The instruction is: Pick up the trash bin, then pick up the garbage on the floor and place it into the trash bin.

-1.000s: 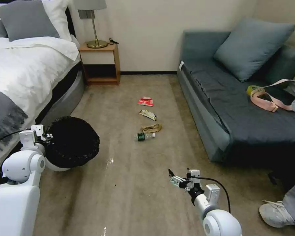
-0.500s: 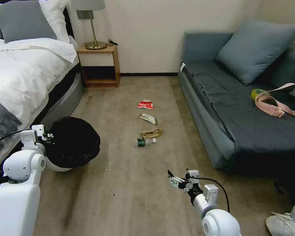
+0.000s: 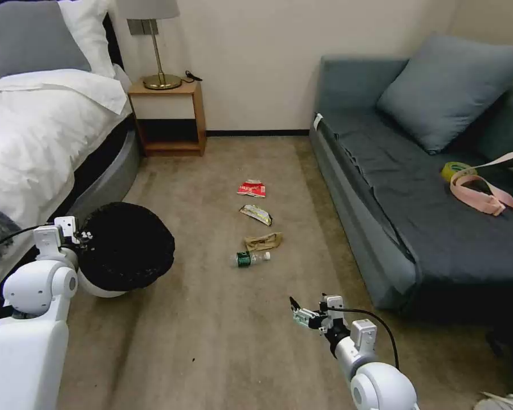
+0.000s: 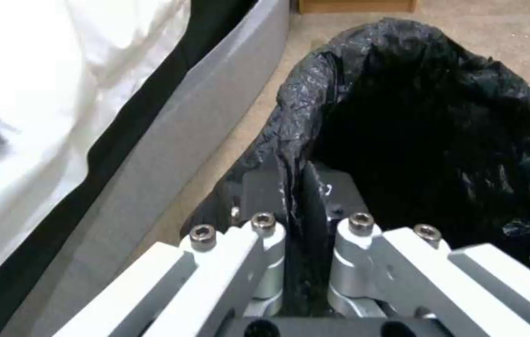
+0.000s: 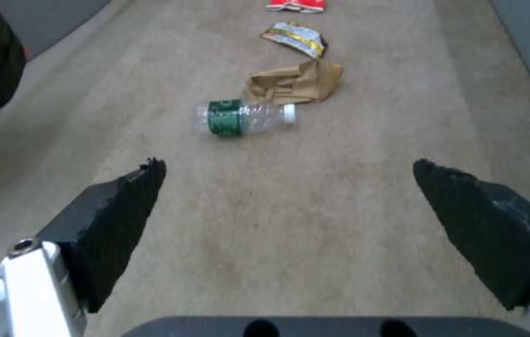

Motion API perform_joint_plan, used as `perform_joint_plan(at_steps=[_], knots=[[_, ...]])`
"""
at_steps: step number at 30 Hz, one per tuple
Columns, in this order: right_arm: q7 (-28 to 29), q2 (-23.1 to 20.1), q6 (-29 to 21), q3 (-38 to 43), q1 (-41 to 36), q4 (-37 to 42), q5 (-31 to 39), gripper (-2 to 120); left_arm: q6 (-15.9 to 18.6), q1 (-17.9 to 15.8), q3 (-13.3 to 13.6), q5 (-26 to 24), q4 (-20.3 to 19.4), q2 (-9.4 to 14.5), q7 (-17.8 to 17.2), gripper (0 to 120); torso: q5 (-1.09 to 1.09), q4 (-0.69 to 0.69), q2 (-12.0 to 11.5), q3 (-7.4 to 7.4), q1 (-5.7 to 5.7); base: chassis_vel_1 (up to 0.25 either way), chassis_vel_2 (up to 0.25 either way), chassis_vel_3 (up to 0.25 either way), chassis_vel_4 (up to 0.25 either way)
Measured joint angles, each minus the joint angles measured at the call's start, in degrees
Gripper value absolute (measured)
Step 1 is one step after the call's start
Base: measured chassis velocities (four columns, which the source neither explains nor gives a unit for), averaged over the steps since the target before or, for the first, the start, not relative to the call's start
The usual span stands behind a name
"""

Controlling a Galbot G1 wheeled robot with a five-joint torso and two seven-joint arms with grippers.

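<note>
The trash bin (image 3: 125, 250), white and lined with a black bag, hangs tilted beside the bed. My left gripper (image 3: 77, 234) is shut on its rim; in the left wrist view the left gripper (image 4: 296, 187) pinches the bag-covered edge of the trash bin (image 4: 439, 140). The garbage lies in a row on the carpet: a red-white packet (image 3: 252, 188), a yellow-dark wrapper (image 3: 256, 214), a tan paper wad (image 3: 263, 241) and a clear bottle (image 3: 251, 258). My right gripper (image 3: 299, 312) hovers open short of the bottle (image 5: 240, 117), with its black fingers (image 5: 121, 210) spread wide.
A bed (image 3: 34, 131) runs along the left and a wooden nightstand (image 3: 166, 117) with a lamp stands at the wall. A blue-grey sofa (image 3: 427, 205) on the right carries a cushion, a tape roll (image 3: 456, 169) and a pink strap (image 3: 487, 193). Open carpet lies between them.
The whole head view has shifted: the camera has moved forward, so the litter sits lower in the picture and the shoe at the right has slid almost out. Both arms hold their poses.
</note>
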Motion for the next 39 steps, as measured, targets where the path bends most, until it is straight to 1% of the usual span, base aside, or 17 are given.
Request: perform_joint_plan(at_steps=[5,17,32,39], knots=[[-0.3,-0.8,-0.2,-0.2,0.2,-0.2,-0.4,100,0.0,-0.1,0.2,0.2,0.1,0.0,0.0,5,0.0,0.01,0.0,0.0,0.0,-0.113,0.123,0.107,-0.114],[-1.5,-4.8,-0.7,-0.6,1.0,-1.0,-1.0,100,-0.2,-0.4,0.9,0.9,0.4,-0.3,0.2,5,0.01,0.0,0.0,0.0,0.0,-0.116,0.099,0.109,-0.104],[-2.2,-6.3,-0.7,-1.3,2.3,-2.2,-1.4,100,-0.3,-0.4,1.3,1.6,0.6,-1.1,0.3,5,0.0,0.0,0.0,0.0,0.0,-0.112,0.106,0.1,-0.114],[-2.8,-7.2,-1.0,-2.6,4.1,-3.5,-1.4,100,-0.4,-0.4,1.4,1.9,0.8,-1.4,0.4,5,0.01,0.0,0.0,0.0,0.0,-0.101,0.108,0.123,-0.107]])
